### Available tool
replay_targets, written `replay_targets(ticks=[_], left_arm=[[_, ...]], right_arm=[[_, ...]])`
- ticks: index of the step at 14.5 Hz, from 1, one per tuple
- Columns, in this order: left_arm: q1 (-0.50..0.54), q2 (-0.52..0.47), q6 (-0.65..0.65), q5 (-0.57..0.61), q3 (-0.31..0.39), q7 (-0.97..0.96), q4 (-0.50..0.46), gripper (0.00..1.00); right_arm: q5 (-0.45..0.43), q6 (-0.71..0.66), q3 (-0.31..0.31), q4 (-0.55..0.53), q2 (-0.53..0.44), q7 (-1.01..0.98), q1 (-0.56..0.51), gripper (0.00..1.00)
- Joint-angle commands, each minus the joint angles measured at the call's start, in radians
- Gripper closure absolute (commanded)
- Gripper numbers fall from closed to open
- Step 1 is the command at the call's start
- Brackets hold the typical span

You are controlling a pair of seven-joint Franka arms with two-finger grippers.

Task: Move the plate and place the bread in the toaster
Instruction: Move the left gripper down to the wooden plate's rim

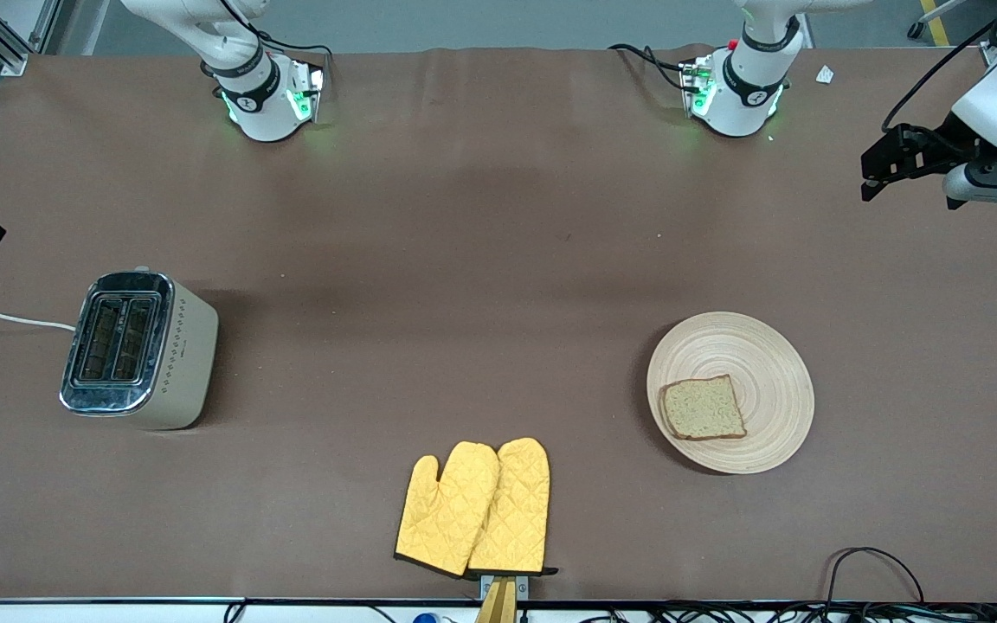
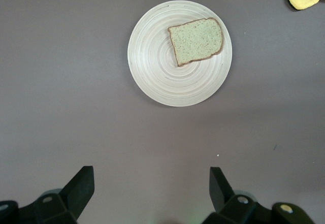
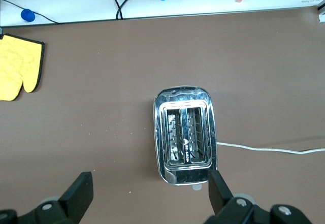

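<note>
The bread [image 1: 704, 408] lies flat on the round wooden plate [image 1: 758, 355] toward the left arm's end of the table. The beige toaster [image 1: 139, 350] with a chrome top stands upright toward the right arm's end, both slots empty, its white cord [image 1: 5, 318] trailing off the table's end. My left gripper [image 2: 151, 176] hangs open and empty high over bare table, away from the plate [image 2: 157, 71] and bread [image 2: 196, 41]. My right gripper [image 3: 150, 178] is open and empty high beside the toaster [image 3: 185, 135].
A pair of yellow oven mitts [image 1: 474, 509] lies near the table's front edge, between toaster and plate. Cables [image 1: 871, 571] run along that edge. The brown cloth between the toaster and the plate is bare.
</note>
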Motion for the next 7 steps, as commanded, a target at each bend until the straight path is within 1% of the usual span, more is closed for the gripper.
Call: replay_targets(ticks=[1,2,3,4,5,6,7], left_arm=[[0.012,0.021,-0.002,0.005,-0.003,0.006,0.025,0.00],[0.012,0.034,-0.001,0.005,-0.003,0.006,0.027,0.00],[0.018,0.063,-0.001,0.006,-0.002,0.008,0.056,0.00],[0.033,0.120,-0.001,0.005,-0.002,0.018,0.114,0.00],[0.062,0.170,-0.002,0.000,-0.003,0.020,0.152,0.00],[0.085,0.219,-0.001,-0.030,-0.005,0.017,0.169,0.00],[0.105,0.259,0.005,-0.094,-0.003,0.000,0.173,0.00]], right_arm=[[0.001,-0.017,0.006,0.034,0.017,0.002,-0.012,0.00],[0.001,-0.017,0.006,0.034,0.017,0.002,-0.012,0.00],[0.001,-0.020,0.007,0.033,0.015,0.002,-0.010,0.00],[0.001,-0.020,0.006,0.031,0.017,0.002,-0.010,0.00],[0.001,-0.020,0.006,0.031,0.017,0.000,-0.012,0.00],[0.001,-0.020,0.006,0.031,0.017,0.000,-0.012,0.00],[0.001,-0.020,0.006,0.030,0.017,0.000,-0.012,0.00]])
